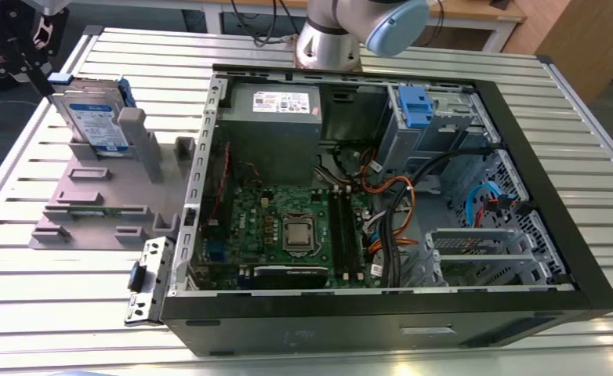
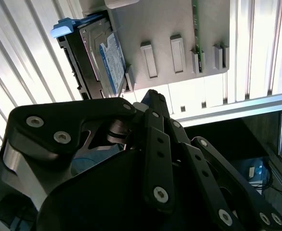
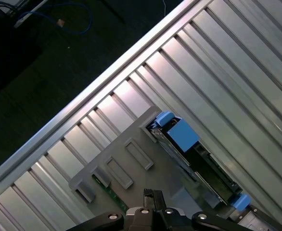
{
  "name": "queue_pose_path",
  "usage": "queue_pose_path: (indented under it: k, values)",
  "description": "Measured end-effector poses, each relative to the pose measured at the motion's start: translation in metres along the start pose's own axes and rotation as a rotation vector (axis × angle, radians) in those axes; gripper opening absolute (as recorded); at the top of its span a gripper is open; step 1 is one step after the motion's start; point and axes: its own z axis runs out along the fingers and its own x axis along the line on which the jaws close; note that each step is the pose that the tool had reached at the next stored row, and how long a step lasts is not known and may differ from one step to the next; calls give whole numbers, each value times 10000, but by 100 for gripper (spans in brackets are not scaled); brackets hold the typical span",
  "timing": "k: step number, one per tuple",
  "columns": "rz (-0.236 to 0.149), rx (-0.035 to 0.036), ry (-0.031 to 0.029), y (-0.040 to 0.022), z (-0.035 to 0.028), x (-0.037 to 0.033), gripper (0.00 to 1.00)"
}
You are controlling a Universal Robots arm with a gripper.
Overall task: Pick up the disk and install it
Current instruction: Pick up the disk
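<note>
One open computer case (image 1: 390, 317) sits mid-counter (image 1: 56, 313). Beyond it, toward the far corner on the exterior view's left, one grey holder (image 1: 87, 196) carries one disk (image 1: 92, 117), upright on edge. One hand (image 3: 152, 195) hangs above, clenched on nothing. The disk is likely dense, rigid and shock-sensitive; best gripped across the blue-bracketed edges.

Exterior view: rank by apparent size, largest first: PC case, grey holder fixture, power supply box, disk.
1. PC case
2. grey holder fixture
3. power supply box
4. disk, standing in the fixture, its lower edge hidden, yet plainly the smallest
</note>
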Motion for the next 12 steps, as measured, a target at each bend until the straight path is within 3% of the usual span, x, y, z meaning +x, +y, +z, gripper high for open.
queue_pose_path:
  k: [12]
  values:
    - [-132, -3, 5, 0, 0, 0, 11]
